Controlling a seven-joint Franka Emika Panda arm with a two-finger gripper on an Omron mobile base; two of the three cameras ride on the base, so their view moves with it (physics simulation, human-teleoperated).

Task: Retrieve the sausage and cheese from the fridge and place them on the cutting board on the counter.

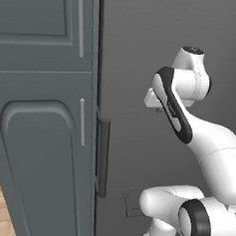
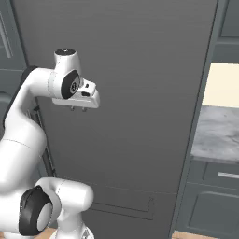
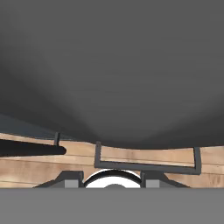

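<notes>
Fridge point(image 2: 140, 93) door shut before us.
Our gripper point(image 2: 78, 108) hangs open and empty near the door, right of its black handle point(image 1: 102, 156); counter point(image 2: 219, 133) lies further right.

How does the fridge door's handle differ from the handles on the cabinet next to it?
The fridge handle is black and thick, while the cabinet handles are slim and pale grey. The fridge handle sits at the door's left edge, low down; the cabinet handles sit near the right edge of its panelled doors, one above the other. All are vertical bars, and both the fridge and the cabinet are shut.
</notes>
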